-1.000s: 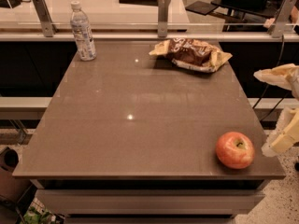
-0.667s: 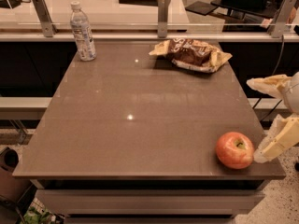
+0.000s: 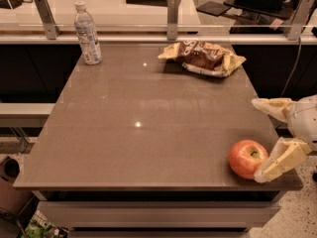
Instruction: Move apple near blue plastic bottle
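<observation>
We record one cream two-finger gripper point(image 3: 257, 140) at the 4 o'clock edge of the brown rectangular tabletop point(image 3: 148, 128), its fingers spread wide and grasping nothing. The lower fingertip point(image 3: 262, 175) lies just against the right side of the round red-orange apple point(image 3: 246, 157), though we cannot tell if it truly touches. We list the apple at 4 o'clock near the front edge, well apart from the slim clear plastic bottle with white cap point(image 3: 87, 33) standing upright at 11 o'clock, and a crumpled brown and yellow snack bag point(image 3: 203, 57) at 1 o'clock.
</observation>
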